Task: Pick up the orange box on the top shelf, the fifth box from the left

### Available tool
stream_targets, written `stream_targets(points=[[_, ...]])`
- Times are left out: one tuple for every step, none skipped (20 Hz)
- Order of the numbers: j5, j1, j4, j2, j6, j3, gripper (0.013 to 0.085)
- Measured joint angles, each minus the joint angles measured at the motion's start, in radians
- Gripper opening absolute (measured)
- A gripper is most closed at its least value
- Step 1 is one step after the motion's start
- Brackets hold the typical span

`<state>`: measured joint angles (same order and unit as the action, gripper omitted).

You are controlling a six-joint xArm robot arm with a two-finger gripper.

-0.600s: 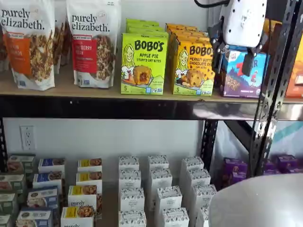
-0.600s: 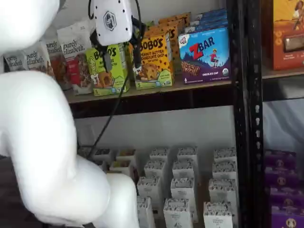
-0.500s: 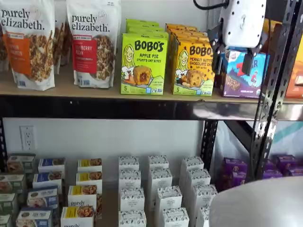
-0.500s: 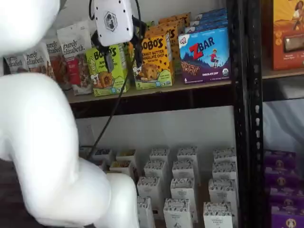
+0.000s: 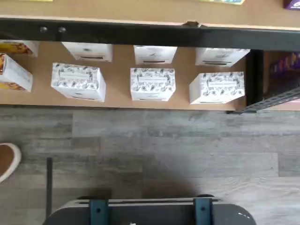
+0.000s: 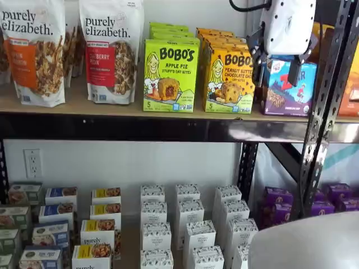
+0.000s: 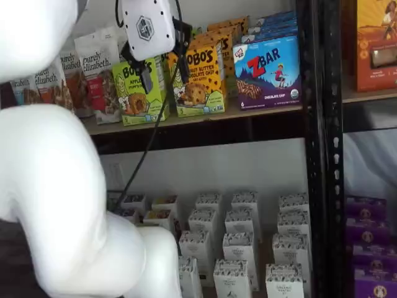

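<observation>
The orange box (image 6: 229,78) is a yellow-orange Bobo's carton standing upright at the front of a row on the top shelf (image 6: 112,128). It shows in both shelf views (image 7: 200,77). The lime-green Bobo's box (image 6: 170,75) stands to its left and the blue ZBar box (image 6: 286,89) to its right. My gripper (image 6: 276,66) hangs in front of the shelf at box height with a white body and two black fingers. The fingers are open with a plain gap and hold nothing. In a shelf view the gripper (image 7: 162,71) overlaps the green and orange boxes. It does not touch them.
Purely Elizabeth bags (image 6: 109,50) stand at the shelf's left. A black upright (image 6: 322,112) rises right of the ZBar box. White boxes (image 6: 188,235) fill the lower shelf, also in the wrist view (image 5: 152,84). My white arm (image 7: 68,205) fills the left foreground.
The gripper has moved a little in front of the top shelf and tilted slightly. The boxes have not moved.
</observation>
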<state>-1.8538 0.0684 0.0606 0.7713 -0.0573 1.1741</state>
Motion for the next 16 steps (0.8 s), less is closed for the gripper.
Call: stream_targets(points=[[0.001, 0.004, 0.006, -0.003, -0.002, 0.0, 0.085], [0.002, 0.007, 0.011, -0.007, -0.004, 0.002, 0.085], [0.004, 0.007, 0.011, -0.012, -0.005, 0.004, 0.085], [0.009, 0.006, 0.009, -0.015, -0.005, 0.004, 0.085], [0.018, 0.007, 0.011, -0.02, -0.007, 0.006, 0.085], [0.022, 0.019, 0.028, -0.028, -0.014, 0.009, 0.085], [0.026, 0.034, 0.048, -0.035, -0.023, 0.013, 0.085], [0.032, 0.044, 0.063, -0.045, -0.03, 0.018, 0.085], [0.038, 0.046, 0.068, -0.053, -0.033, 0.022, 0.085], [0.046, 0.046, 0.069, -0.062, -0.033, 0.027, 0.085], [0.055, 0.041, 0.065, -0.073, -0.031, 0.035, 0.085], [0.064, 0.036, 0.062, -0.09, -0.029, 0.046, 0.085], [0.07, 0.035, 0.065, -0.103, -0.028, 0.055, 0.085], [0.076, 0.037, 0.073, -0.114, -0.029, 0.062, 0.085], [0.081, 0.039, 0.081, -0.125, -0.029, 0.069, 0.085], [0.088, 0.04, 0.09, -0.139, -0.029, 0.079, 0.085]])
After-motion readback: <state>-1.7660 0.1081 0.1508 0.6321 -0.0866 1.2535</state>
